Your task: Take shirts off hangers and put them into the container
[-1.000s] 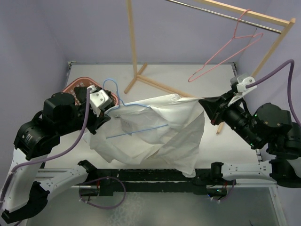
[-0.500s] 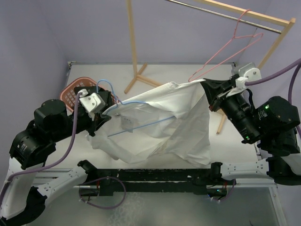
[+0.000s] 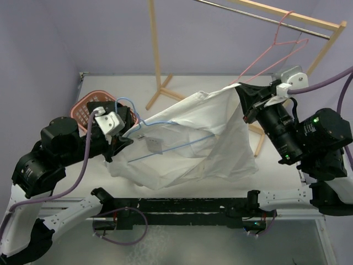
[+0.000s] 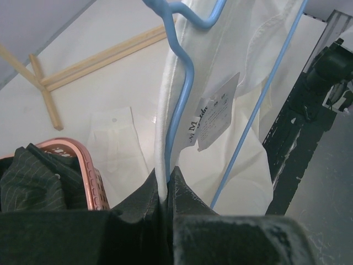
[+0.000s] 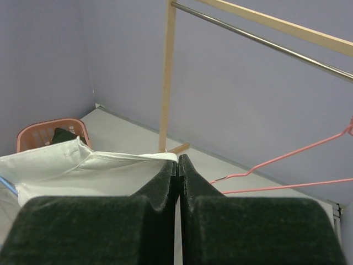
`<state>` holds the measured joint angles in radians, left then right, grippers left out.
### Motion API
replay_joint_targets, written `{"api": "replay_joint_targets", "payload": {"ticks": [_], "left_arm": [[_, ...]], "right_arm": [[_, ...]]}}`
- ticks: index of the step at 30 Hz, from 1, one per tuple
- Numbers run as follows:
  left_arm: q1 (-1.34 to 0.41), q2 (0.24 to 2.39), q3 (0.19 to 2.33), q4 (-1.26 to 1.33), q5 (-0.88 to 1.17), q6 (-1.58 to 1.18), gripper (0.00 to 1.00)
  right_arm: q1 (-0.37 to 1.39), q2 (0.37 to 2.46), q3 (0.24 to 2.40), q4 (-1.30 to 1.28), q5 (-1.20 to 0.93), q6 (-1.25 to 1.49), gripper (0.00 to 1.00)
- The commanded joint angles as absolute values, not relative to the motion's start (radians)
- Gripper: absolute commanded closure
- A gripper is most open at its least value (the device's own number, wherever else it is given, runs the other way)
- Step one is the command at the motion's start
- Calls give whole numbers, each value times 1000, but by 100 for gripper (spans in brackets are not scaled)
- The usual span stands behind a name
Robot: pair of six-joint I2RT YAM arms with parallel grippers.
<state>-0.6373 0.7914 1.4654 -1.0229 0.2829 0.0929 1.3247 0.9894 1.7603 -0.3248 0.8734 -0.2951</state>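
**A:** So what's each claw got hold of?

**B:** The left gripper (image 4: 164, 187) is pinched nearly closed on the collar edge of the large plain white button-up shirt (image 3: 187, 143). The thin blue wire hanger (image 4: 189, 94) runs into the same pinch (can't tell if the wire itself is clamped). The right gripper (image 5: 177, 165) is squeezed fully closed on another edge of that shirt, higher up on the right. The cloth hangs stretched between them above the white table (image 3: 121, 83).

**A:** And the basket?

**B:** The small salmon-pink lattice plastic basket (image 3: 83, 105) sits far left, just beyond the left gripper, with a dark pinstriped shirt (image 4: 33, 182) inside. Farther back there's a wooden rack (image 3: 154, 44), with a thin pink wire hanger (image 5: 287, 156) hooked on its metal rail (image 5: 248, 36).
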Motion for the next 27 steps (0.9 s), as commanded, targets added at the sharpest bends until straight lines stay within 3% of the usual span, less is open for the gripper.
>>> {"api": "replay_joint_targets", "payload": {"ticks": [1,8,15,16,19,20,22,27], "left_arm": [[-626,756,1493,-1183,289,131,100],[-626,745,1576,-1182,375,153,100],[-623,737,1596,-1197,441,163,100],[-624,739,1595,-1198,433,159,100],[-624,749,1594,-1198,392,145,100],[-623,753,1593,-1197,377,140,100],[-623,761,1594,-1196,355,135,100],[-624,769,1601,-1180,308,112,100]], "right_arm": [[1299,981,1844,-278,1027,-261,100],[1299,998,1732,-537,1088,-125,100],[1300,947,1686,-570,1128,-97,100],[1299,948,1695,-590,1112,-85,93],[1299,963,1731,-720,972,30,41],[1299,964,1736,-741,929,58,32],[1300,953,1726,-775,819,124,26],[1299,870,1574,-757,549,133,32]]}}
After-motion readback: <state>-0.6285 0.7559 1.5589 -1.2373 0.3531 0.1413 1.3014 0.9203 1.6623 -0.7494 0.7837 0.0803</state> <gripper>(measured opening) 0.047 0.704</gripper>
